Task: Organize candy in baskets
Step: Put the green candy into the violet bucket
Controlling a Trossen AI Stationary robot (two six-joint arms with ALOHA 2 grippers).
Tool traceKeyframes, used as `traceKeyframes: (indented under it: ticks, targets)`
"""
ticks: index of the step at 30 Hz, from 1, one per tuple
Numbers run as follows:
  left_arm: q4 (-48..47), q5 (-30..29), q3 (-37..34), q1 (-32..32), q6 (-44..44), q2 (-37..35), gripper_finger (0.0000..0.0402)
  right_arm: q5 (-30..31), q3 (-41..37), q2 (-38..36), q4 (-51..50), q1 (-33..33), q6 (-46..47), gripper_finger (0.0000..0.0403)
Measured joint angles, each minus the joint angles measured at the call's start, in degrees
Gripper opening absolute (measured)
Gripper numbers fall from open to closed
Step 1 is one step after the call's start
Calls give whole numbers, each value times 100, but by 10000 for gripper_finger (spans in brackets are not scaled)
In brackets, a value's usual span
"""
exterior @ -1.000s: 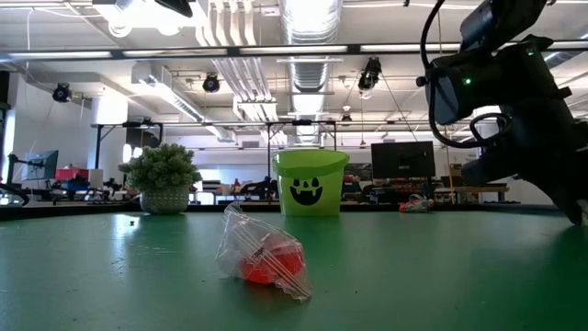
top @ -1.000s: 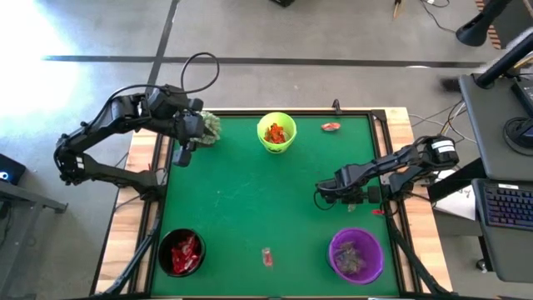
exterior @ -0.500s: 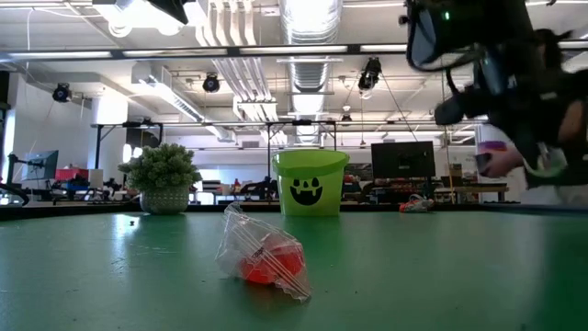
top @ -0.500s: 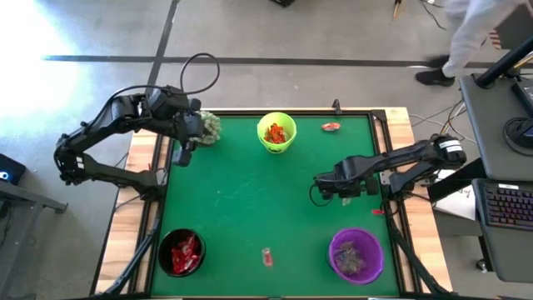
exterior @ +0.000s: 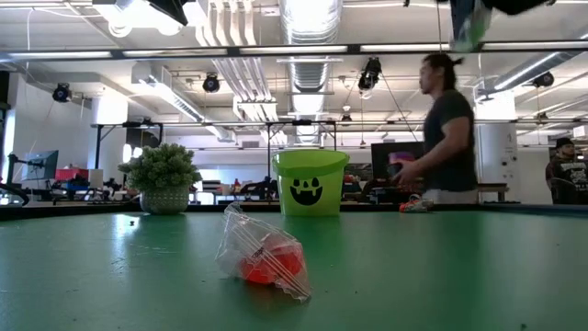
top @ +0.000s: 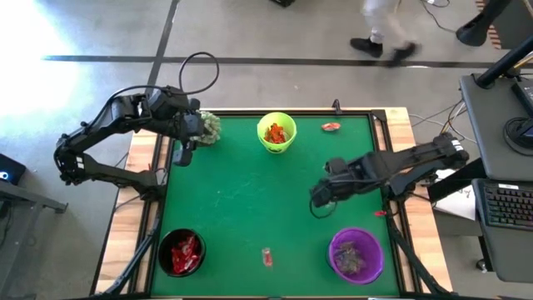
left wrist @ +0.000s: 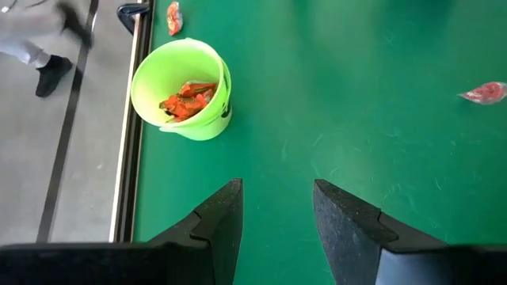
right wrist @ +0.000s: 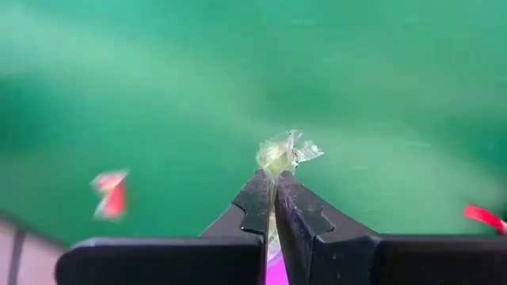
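My right gripper (right wrist: 275,180) is shut on a pale clear-greenish candy (right wrist: 281,152), high above the green table right of the middle (top: 319,197); the low view shows only the wrapper (exterior: 470,26) at its top edge. My left gripper (left wrist: 277,207) hangs open with nothing between its fingers at the far left (top: 185,147), beside a spiky plant (top: 210,127). The lime basket (top: 277,133) holds orange candy, the black basket (top: 181,252) red candy, and the purple basket (top: 356,255) pale candy. Loose red candies lie at the near middle (top: 267,257) and the far right (top: 331,127). My right gripper pinches the pale candy's crinkly wrapper (right wrist: 275,165) between its two fingertips. The fingers come from above, pointing steeply down. The candy is lifted clear of the table, and its wrapper end sticks out past the fingertips.
A third red candy (top: 379,212) lies at the table's right rim. A person (exterior: 446,138) walks past beyond the far edge. Bare green mat (top: 241,192) stretches across the middle between the baskets.
My right gripper has risen from just above the mat until it leaves the low view's top, carrying the pale candy clear of the table and turning as it went. Behind the table, a person has walked into the low view.
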Motion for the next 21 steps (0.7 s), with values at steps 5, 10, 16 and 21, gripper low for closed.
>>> traceKeyframes:
  ticks: [5,10,16,21]
  targets:
    - [-18,0,-20,1,-2,2,137,25,676,0,-85,608,-109,9]
    - [-22,0,-24,0,-2,2,137,-16,945,-2,-88,1262,59,9]
    - [-22,2,-24,0,-26,2,137,-175,843,7,-95,2014,823,9]
    - [-20,1,-24,1,-107,2,137,-462,737,122,-93,2551,1286,9]
